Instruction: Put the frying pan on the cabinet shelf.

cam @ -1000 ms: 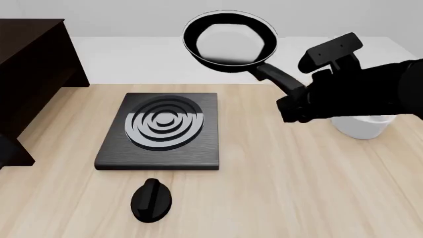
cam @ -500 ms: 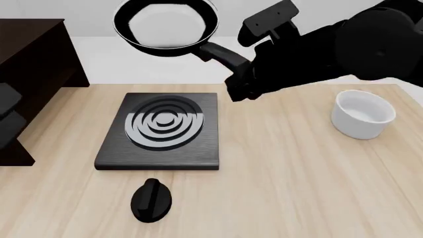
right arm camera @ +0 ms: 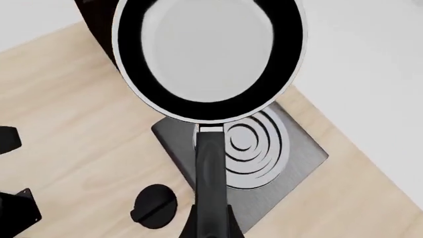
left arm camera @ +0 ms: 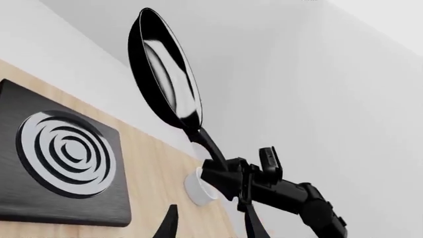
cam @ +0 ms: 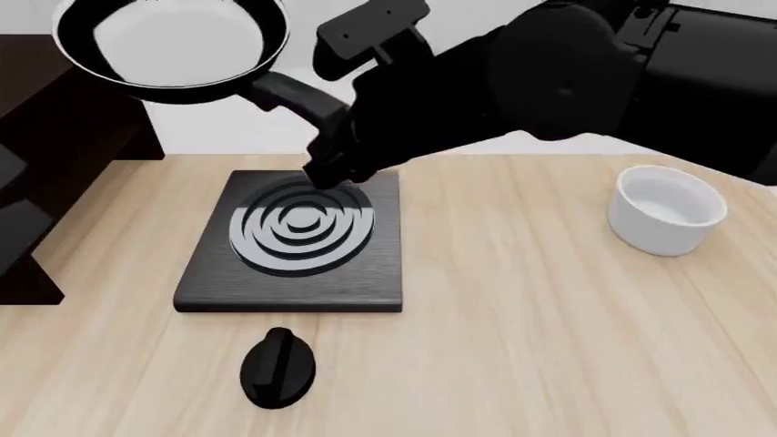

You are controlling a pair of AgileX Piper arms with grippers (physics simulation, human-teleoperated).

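In the front view we see the right gripper [cam: 330, 162] clamped on the handle of the pan [cam: 170, 41], holding it in the air. The pan sits at about 10 o'clock in that view, its bowl level and open side up, the handle running down toward 4 o'clock into the gripper. It hangs above the cabinet [cam: 55, 137], which stands at 9 o'clock on the table [cam: 547, 319]; pan and cabinet do not touch. We cannot make out a shelf board under the pan from these views.

The stove plate [cam: 295, 241] lies flat near the centre of the table, its grey rings facing up, with the right gripper above its far edge. The knob [cam: 278, 367] rests at 6 o'clock, near the plate's front edge but apart from it. The bowl [cam: 668, 209] stands upright at 3 o'clock, well apart from the plate.

In the right wrist view the pan [right arm camera: 210, 54] fills the upper half, its rim cut off by the top of the frame, with the plate [right arm camera: 258, 148] and knob [right arm camera: 153, 206] on the table beneath the handle.

In the left wrist view we see the pan [left arm camera: 165, 74] edge-on, gripped at the handle by the right gripper [left arm camera: 221, 173]. Dark tips of the left gripper [left arm camera: 211, 225] show at the frame edge, set apart and holding nothing.
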